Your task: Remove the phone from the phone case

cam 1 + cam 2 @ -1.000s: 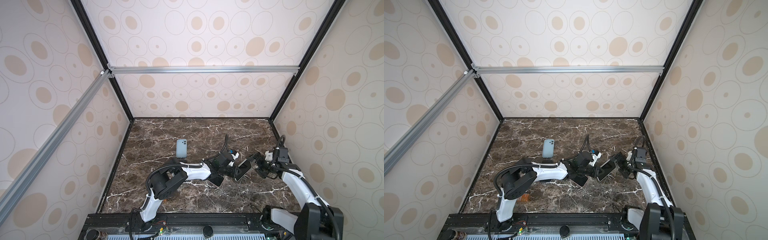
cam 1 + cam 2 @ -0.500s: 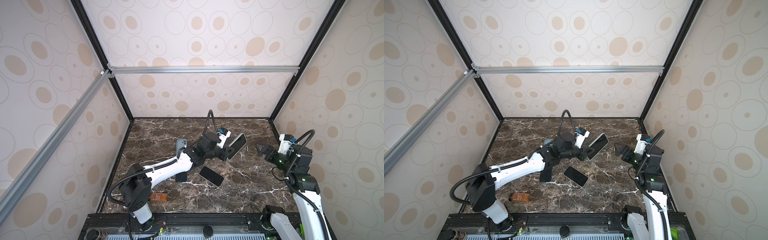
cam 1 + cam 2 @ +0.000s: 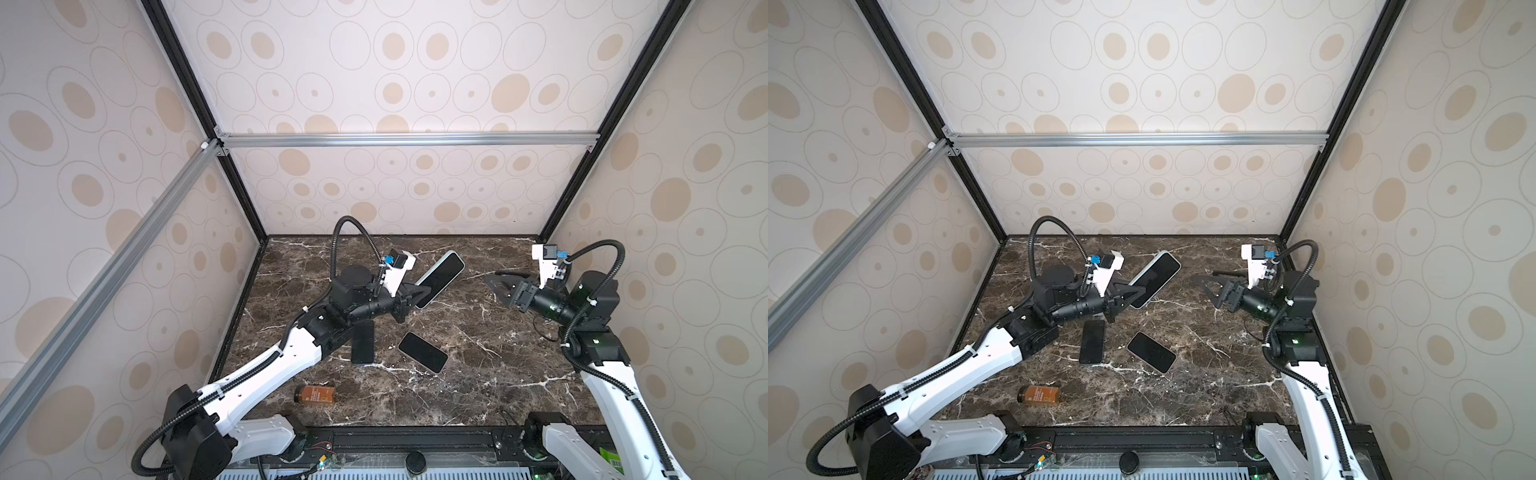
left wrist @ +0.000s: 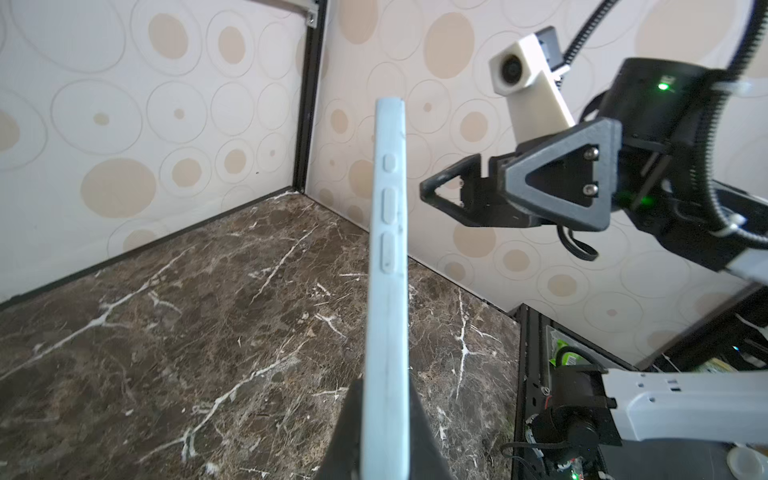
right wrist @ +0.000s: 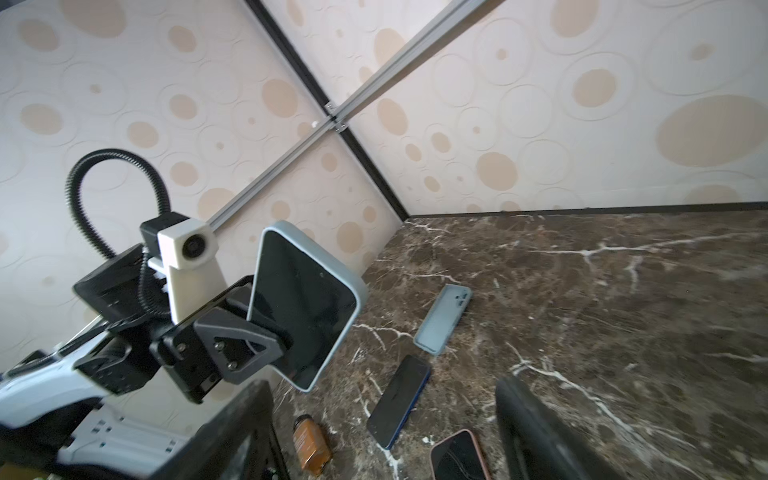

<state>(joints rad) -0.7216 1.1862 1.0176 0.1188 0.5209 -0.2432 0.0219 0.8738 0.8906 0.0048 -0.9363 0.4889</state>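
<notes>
Phone (image 3: 441, 277) in case (image 4: 388, 249) pinched by L gripper (image 3: 415, 296), R gripper (image 3: 493, 277) spread nearby.

The grippers no longer meet low over the counter's (image 3: 519, 374) front middle. The left gripper (image 3: 417, 297) now holds the cased phone (image 3: 441, 277) raised and tilted nearer the rear middle. The right gripper (image 3: 498, 286) is off it, well apart toward the right edge, jaws parted and empty. A dark phone (image 3: 362, 343) and a pale-edged phone (image 3: 423, 352) now lie uncovered.
</notes>
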